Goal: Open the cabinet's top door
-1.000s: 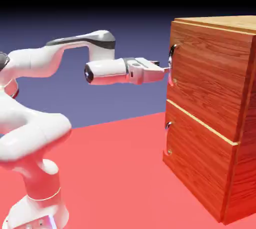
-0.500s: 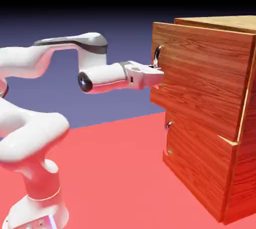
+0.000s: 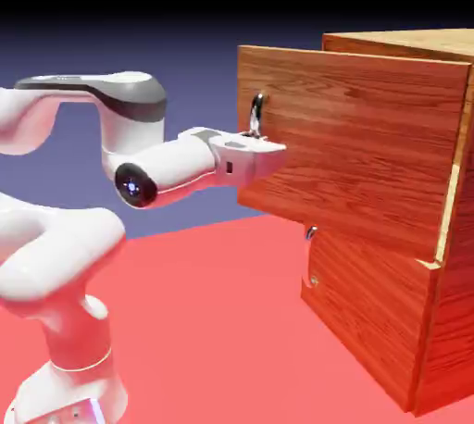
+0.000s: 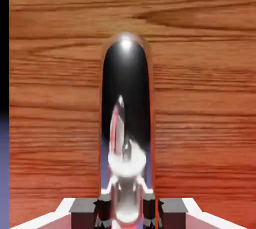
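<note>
Red tabletop: the flat red tabletop [image 3: 213, 320] carries the tall boxy cabinet of reddish-brown wood grain [image 3: 398, 320] at the exterior view's right, and nothing lies between arm and cabinet.
Lower panel: the smaller wood-grain lower panel [image 3: 366, 306] sits flush, its short metal handle [image 3: 312, 255] well below the tool.
Top door: the larger upper wood-grain panel [image 3: 352, 149] stands out from the cabinet's front, well proud of the lower one!
Handle: its long curved silver handle [image 4: 126, 123] runs upright, mirror-bright, filling the hand view's middle.
Arm: the white arm [image 3: 65, 237] rises at lower left, forearm reaching level to the right.
Tool: the white two-finger tool [image 3: 264, 146] is clamped on that handle, grey fingertips [image 4: 82, 207] close either side.
</note>
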